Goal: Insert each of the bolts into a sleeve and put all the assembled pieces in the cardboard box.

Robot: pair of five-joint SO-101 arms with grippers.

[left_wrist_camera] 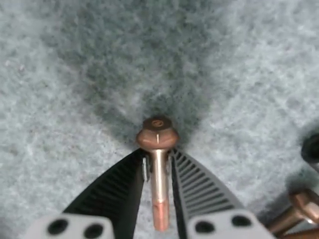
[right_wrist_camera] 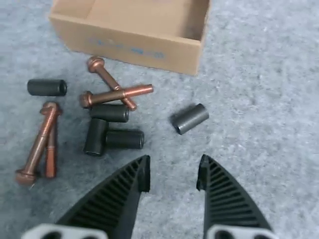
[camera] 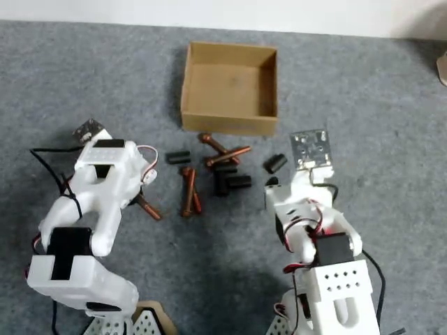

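Note:
My left gripper (left_wrist_camera: 158, 167) is shut on a copper bolt (left_wrist_camera: 157, 134), its shaft between the black fingers and its hex head sticking out over the grey carpet. From above, this bolt (camera: 148, 208) pokes out beside the left arm. My right gripper (right_wrist_camera: 173, 174) is open and holds nothing, a short way from a lone black sleeve (right_wrist_camera: 190, 118). Three more sleeves (right_wrist_camera: 109, 113) lie bunched together, with two crossed bolts (right_wrist_camera: 117, 94) beside them. Another pair of bolts (right_wrist_camera: 40, 144) lies side by side, and a further sleeve (right_wrist_camera: 47, 87) is near them. The cardboard box (camera: 227, 124) stands open and empty at the back.
The loose parts lie in a band between the two arms, just in front of the box (right_wrist_camera: 124, 42). Grey carpet covers the table, with bare room on both outer sides. A second bolt's head (left_wrist_camera: 299, 211) lies close to the left gripper.

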